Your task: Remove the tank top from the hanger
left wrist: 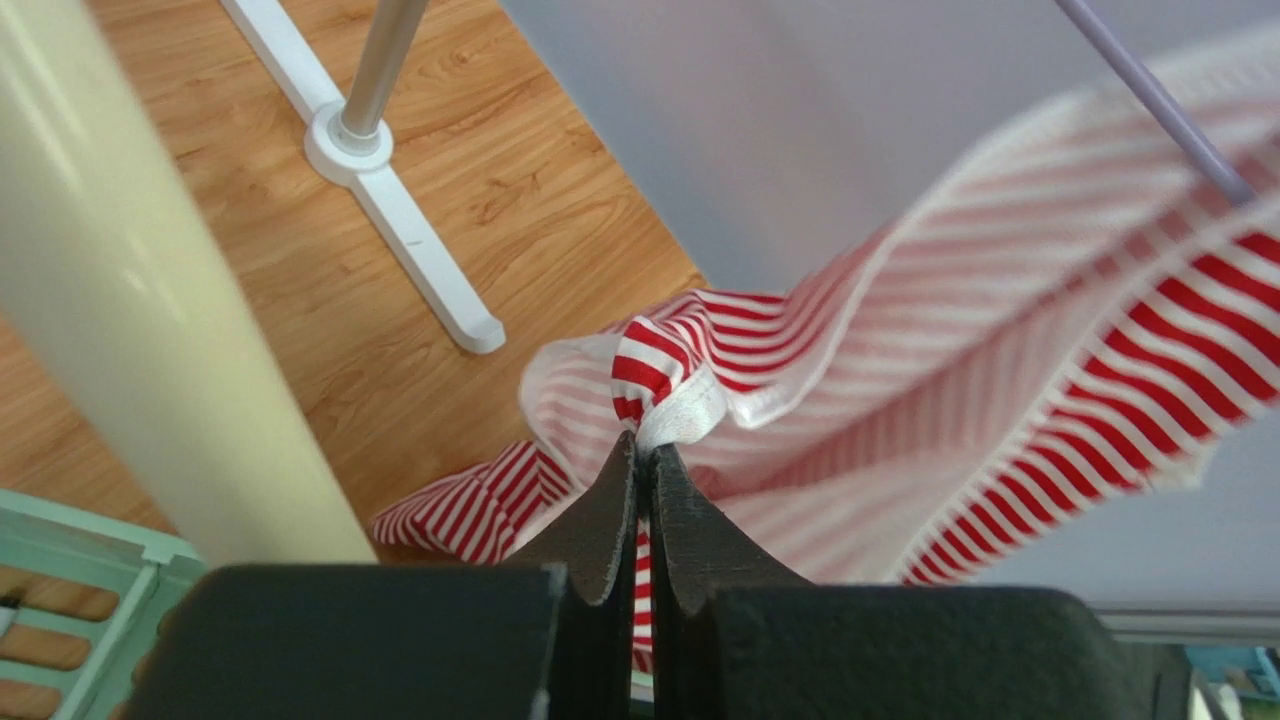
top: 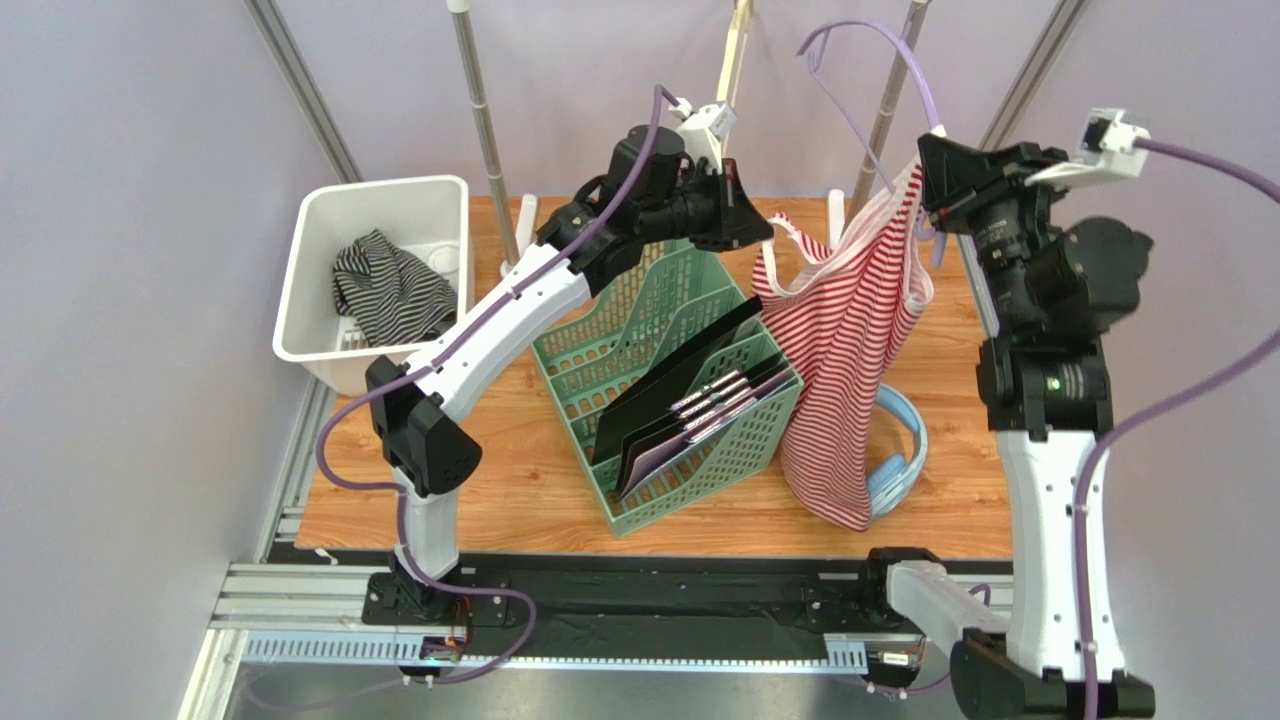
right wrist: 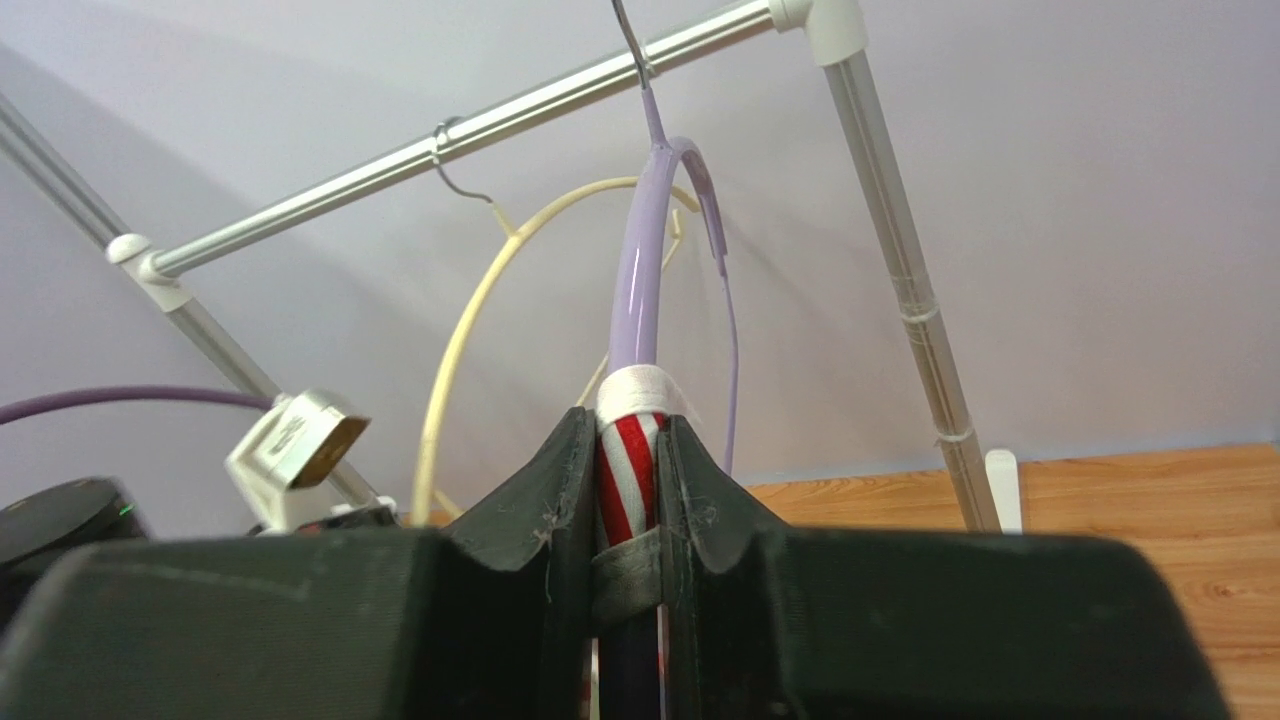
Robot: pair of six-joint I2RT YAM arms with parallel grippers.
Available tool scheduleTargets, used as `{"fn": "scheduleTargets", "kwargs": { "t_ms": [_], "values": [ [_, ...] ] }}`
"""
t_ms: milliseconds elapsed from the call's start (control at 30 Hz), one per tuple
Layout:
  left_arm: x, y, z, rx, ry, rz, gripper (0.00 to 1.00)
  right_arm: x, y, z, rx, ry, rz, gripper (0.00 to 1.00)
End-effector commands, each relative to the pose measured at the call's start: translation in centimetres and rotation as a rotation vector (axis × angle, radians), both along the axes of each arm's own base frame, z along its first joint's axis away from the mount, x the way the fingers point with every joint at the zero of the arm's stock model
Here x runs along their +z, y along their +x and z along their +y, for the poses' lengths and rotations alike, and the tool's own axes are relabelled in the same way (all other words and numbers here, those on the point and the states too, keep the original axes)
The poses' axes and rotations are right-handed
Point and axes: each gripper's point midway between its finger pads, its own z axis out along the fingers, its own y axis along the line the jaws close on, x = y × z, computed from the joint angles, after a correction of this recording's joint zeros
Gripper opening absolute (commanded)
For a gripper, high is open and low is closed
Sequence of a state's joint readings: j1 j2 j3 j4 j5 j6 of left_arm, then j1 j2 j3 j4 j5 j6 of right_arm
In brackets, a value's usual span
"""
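Both sets of jaws were clamped shut: left gripper (left wrist: pixel 643 447) pinching a strap hem of the tank top (top: pixel 849 353), right gripper (right wrist: pixel 631 450) squeezing the other strap against the purple hanger (right wrist: pixel 643 270). It hung there over the worktop (top: pixel 526 480), light and floppy I'd guess, so the straps looked like the place to grab.

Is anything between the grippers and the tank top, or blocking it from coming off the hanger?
Nothing lies between them: the left gripper pinches a fold of the tank top, and the right gripper is shut on its strap. That strap wraps the purple hanger arm, clamped with it.
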State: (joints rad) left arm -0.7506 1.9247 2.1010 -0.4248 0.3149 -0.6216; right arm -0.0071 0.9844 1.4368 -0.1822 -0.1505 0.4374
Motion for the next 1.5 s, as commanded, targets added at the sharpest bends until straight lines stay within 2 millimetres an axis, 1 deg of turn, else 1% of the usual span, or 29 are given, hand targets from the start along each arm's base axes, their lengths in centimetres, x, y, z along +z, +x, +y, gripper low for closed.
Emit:
{"fn": "scheduleTargets", "kwargs": {
  "t_ms": [0, 33, 67, 100, 133, 200, 233, 300, 333, 400, 433, 500, 533, 600, 633, 733, 800, 833, 867, 933, 1067, 1100, 1167, 1200, 1233, 1300, 1333, 1433, 1467],
  "values": [
    [4.6, -1.8, 1.3, 0.013, -0.032, -0.144, 0.0, 4.8, 1.0, -0.7, -0.038, 0.018, -0.109, 0.0],
    [4.8, -2.0, 1.3, 0.01, -0.033, -0.148, 0.0, 4.8, 1.6, -0.6, -0.033, 0.018, -0.096, 0.0],
    [4.7, -2.2, 1.0, 0.003, -0.03, -0.15, 0.0, 5.5, 1.9, -0.5, -0.027, 0.019, -0.103, 0.0],
    [4.7, -2.3, 1.0, 0.001, -0.03, -0.152, 0.0, 5.0, 3.0, -0.4, -0.021, 0.02, -0.08, 0.0],
    [4.8, -2.3, 1.0, 0.001, -0.031, -0.153, 0.0, 4.9, 3.5, 0.7, 0.011, 0.021, -0.075, 0.0],
    [4.5, -2.4, 0.8, -0.003, -0.025, -0.154, 0.0, 5.5, 3.7, 0.9, 0.014, 0.018, -0.087, 0.0],
    [4.6, -2.5, 0.9, -0.004, -0.026, -0.156, 0.0, 5.4, 4.3, 0.9, 0.013, 0.019, -0.081, 0.0],
    [4.3, -2.6, 0.8, -0.008, -0.022, -0.148, 0.0, 5.9, 4.4, 1.0, 0.018, 0.019, -0.092, 0.0],
    [4.3, -2.6, 0.8, -0.01, -0.021, -0.148, 0.0, 5.7, 4.9, 1.2, 0.023, 0.018, -0.083, 0.0],
    [4.1, -3.1, 0.5, -0.02, -0.019, -0.143, 0.0, 5.7, 5.4, 1.5, 0.028, 0.015, -0.069, 0.0],
    [4.2, -3.6, 0.3, -0.028, -0.021, -0.144, 0.0, 5.3, 5.9, 1.4, 0.024, 0.016, -0.054, 0.0],
    [4.0, -4.2, 0.0, -0.041, -0.016, -0.145, 0.0, 4.9, 6.2, 1.4, 0.022, 0.02, -0.038, 0.0],
    [4.2, -5.0, -0.4, -0.057, -0.019, -0.148, 0.0, 4.5, 6.6, 1.5, 0.024, 0.02, -0.026, 0.0],
    [4.0, -5.8, -0.8, -0.077, -0.018, -0.145, 0.0, 4.1, 7.0, 1.4, 0.017, 0.029, -0.01, 0.0],
    [4.2, -6.8, -1.2, -0.099, -0.019, -0.148, 0.0, 4.0, 7.2, 1.4, 0.017, 0.029, -0.006, 0.0],
    [4.1, -8.2, -1.6, -0.126, -0.013, -0.157, 0.0, 3.7, 7.7, 1.3, 0.011, 0.034, 0.002, 0.0],
    [3.7, -8.7, -1.7, -0.135, -0.005, -0.153, 0.0, 3.4, 8.2, 1.2, 0.004, 0.032, 0.013, 0.0],
    [4.0, -8.9, -1.7, -0.137, -0.009, -0.156, 0.0, 3.4, 8.2, 1.2, 0.002, 0.033, 0.012, 0.0],
    [3.8, -9.0, -1.6, -0.137, -0.008, -0.148, 0.0, 3.1, 8.4, 1.2, 0.002, 0.031, 0.019, 0.0],
    [4.2, -9.5, -1.5, -0.142, -0.014, -0.15, 0.0, 2.7, 8.7, 1.2, 0.001, 0.029, 0.031, 0.0],
    [4.0, -10.4, -1.6, -0.156, -0.015, -0.143, 0.0, 1.3, 9.4, 1.0, -0.007, 0.017, 0.062, 0.02],
    [4.1, -10.7, -1.6, -0.162, -0.016, -0.142, 0.0, 1.0, 9.5, 1.1, -0.008, 0.015, 0.069, 0.03],
    [4.2, -11.4, -1.8, -0.18, -0.021, -0.142, 0.0, 0.6, 9.4, 1.1, -0.009, 0.007, 0.071, 0.12],
    [4.2, -11.6, -1.9, -0.187, -0.023, -0.139, 0.0, 0.0, 9.4, 1.0, -0.011, 0.004, 0.083, 0.17],
    [4.1, -12.2, -2.2, -0.203, -0.024, -0.135, 0.0, 0.1, 8.9, 0.9, -0.014, 0.0, 0.077, 0.3],
    [3.9, -12.8, -2.5, -0.222, -0.022, -0.133, 0.0, -0.6, 8.7, 0.8, -0.022, -0.013, 0.095, 0.46],
    [3.8, -13.5, -2.8, -0.237, -0.023, -0.127, 0.0, -0.8, 8.5, 0.8, -0.024, -0.017, 0.103, 0.58],
    [3.2, -14.6, -3.5, -0.268, -0.021, -0.117, 0.0, -1.9, 7.4, 0.0, -0.063, -0.04, 0.162, 0.71],
    [2.8, -14.9, -3.8, -0.274, -0.017, -0.109, 0.0, -2.2, 6.3, -0.2, -0.073, -0.044, 0.18, 0.73]
  ]
}}
